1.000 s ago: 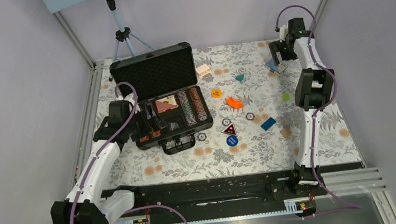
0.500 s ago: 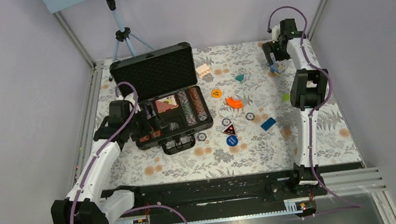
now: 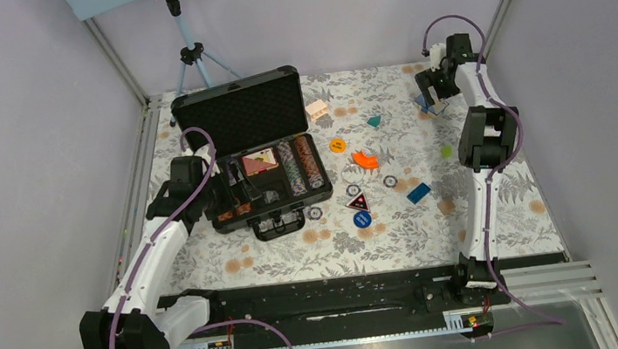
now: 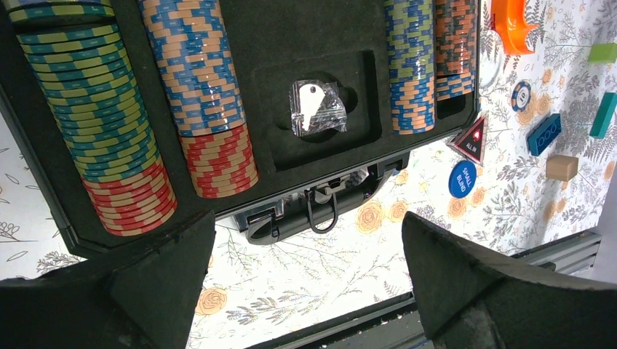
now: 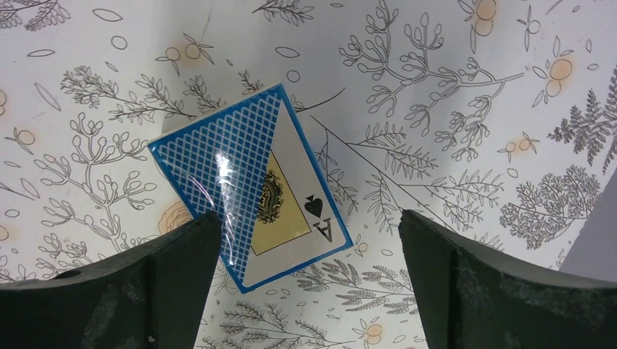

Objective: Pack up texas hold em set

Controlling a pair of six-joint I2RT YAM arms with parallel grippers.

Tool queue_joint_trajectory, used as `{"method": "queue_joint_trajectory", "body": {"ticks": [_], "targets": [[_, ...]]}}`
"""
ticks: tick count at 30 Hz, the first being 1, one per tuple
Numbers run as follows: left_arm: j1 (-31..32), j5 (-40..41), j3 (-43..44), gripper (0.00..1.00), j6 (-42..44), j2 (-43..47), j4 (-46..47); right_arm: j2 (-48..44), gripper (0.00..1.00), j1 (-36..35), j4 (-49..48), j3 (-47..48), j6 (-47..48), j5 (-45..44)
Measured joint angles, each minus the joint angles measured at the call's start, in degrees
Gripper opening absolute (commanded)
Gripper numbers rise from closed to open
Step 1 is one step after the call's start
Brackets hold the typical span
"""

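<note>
- While the case (image 4: 313, 43) lies open for packing, the right gripper (image 5: 305, 243) hangs spread above a card deck (image 5: 247, 182), ready to pinch it.
- The left gripper (image 4: 305, 233), also spread, hangs empty over the chips (image 4: 193, 73).

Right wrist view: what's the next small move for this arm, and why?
Probably lower the right gripper straight down over the blue-backed, plastic-wrapped card deck. Its jaws stand open, the deck lies flat and skewed on the floral tablecloth between them, apparently untouched. It has to be gripped before it can go to the open black briefcase.
</note>
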State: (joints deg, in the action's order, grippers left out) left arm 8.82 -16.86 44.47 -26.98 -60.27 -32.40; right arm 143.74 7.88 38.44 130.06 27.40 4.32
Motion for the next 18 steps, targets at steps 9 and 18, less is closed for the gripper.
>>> {"method": "queue_joint_trajectory", "body": {"ticks": [9, 18], "targets": [[0.0, -0.5, 0.0, 0.99, 0.0, 0.0, 0.1, -0.1, 0.97, 0.3, 0.6, -0.5, 1.8, 4.7], [0.0, -0.9, 0.0, 0.99, 0.0, 0.0, 0.8, -0.7, 0.97, 0.3, 3.4, -1.6, 1.9, 9.9]]}}
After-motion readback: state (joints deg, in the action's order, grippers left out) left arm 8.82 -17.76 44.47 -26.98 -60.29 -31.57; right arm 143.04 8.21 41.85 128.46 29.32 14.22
